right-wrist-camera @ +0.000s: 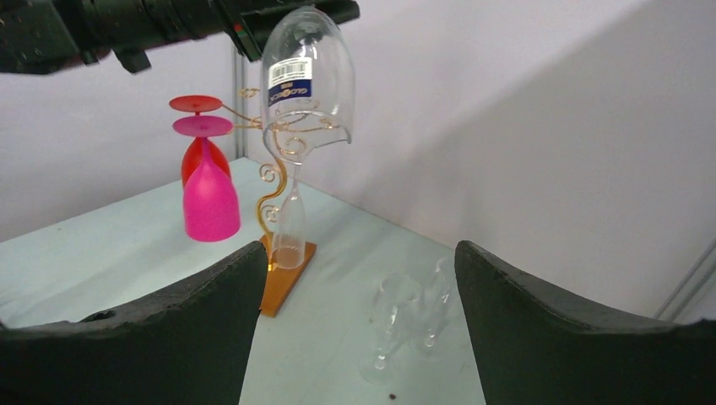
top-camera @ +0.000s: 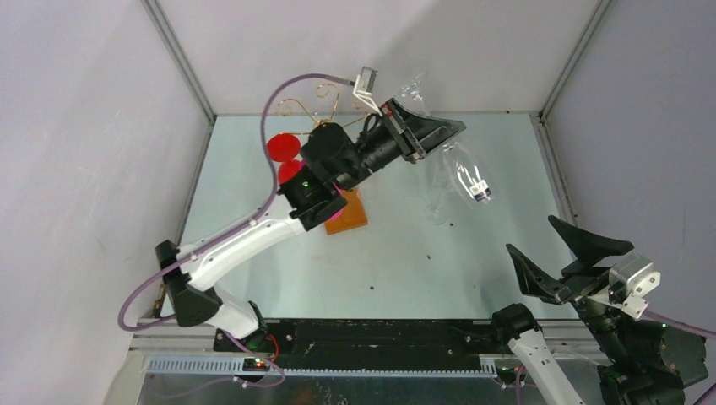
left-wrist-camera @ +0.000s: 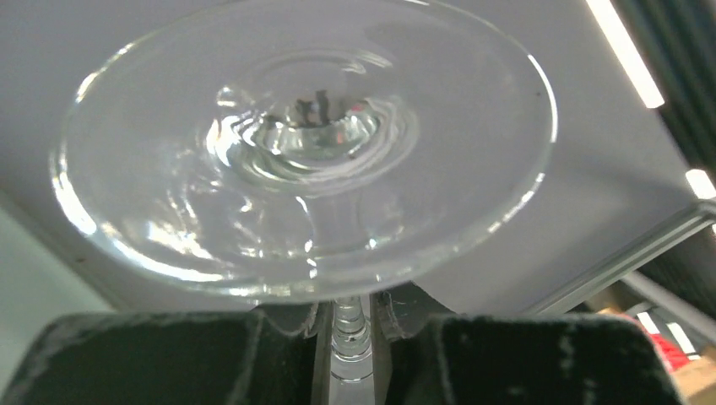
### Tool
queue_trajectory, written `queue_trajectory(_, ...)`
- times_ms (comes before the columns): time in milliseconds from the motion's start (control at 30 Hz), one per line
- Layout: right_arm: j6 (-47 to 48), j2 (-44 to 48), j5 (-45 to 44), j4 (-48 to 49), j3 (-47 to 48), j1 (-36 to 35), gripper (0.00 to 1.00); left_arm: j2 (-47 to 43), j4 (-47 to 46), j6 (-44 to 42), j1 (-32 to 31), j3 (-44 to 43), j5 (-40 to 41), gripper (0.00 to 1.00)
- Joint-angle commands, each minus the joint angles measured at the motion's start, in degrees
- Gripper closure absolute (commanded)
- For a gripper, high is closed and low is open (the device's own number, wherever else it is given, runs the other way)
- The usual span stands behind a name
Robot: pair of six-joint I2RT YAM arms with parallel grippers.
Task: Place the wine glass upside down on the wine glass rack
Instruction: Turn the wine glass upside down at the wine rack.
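My left gripper [top-camera: 435, 133] is shut on the stem of a clear wine glass [top-camera: 469, 175] and holds it high near the back wall. In the left wrist view the stem [left-wrist-camera: 353, 337] sits between the fingers, under the round foot [left-wrist-camera: 304, 143]. In the right wrist view the glass [right-wrist-camera: 306, 67] hangs bowl down, with a barcode label, just right of the gold wire rack [right-wrist-camera: 279, 173] on its brown wooden base [right-wrist-camera: 287, 274]. The rack's base also shows in the top view [top-camera: 350, 215]. My right gripper [top-camera: 566, 253] is open and empty at the near right.
A pink glass [right-wrist-camera: 207, 198] and a red glass [right-wrist-camera: 196, 152] hang upside down on the rack's left side. A narrow clear glass [right-wrist-camera: 290, 224] is at the rack's post. Two clear glasses [right-wrist-camera: 405, 316] stand on the table right of the rack. Walls enclose the table.
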State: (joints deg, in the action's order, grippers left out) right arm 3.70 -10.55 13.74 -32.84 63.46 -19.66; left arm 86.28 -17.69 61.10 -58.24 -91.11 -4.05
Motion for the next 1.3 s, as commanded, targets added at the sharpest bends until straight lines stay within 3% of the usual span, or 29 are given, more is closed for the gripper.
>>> queue_trajectory(0, -4.29, -0.03, 2.44, -3.49, -0.03, -0.12, 0.16, -7.07, 9.82, -15.33, 0.39, -2.53, -3.85, 1.00)
queue_trajectory(200, -9.63, -0.73, 3.25, -6.16, 0.00, -0.02, 0.13, -14.61, 20.86, -31.04, 0.41, 3.47, -2.01, 1.00)
queue_trajectory(467, -19.19, -3.31, 5.37, -10.22, 0.00, 0.28, 0.11, -24.31, 21.71, -43.72, 0.41, 15.15, -5.27, 1.00)
queue_trajectory(1000, -37.40, -5.81, 5.38, -15.81, -4.74, 0.27, 0.09, -36.11, 19.86, -58.79, 0.41, 31.17, -20.15, 1.00)
queue_trajectory(1267, -43.57, -7.61, 14.62, -12.26, -9.76, 0.28, 0.09, -38.86, 16.08, -60.38, 0.32, 38.00, -26.30, 1.00)
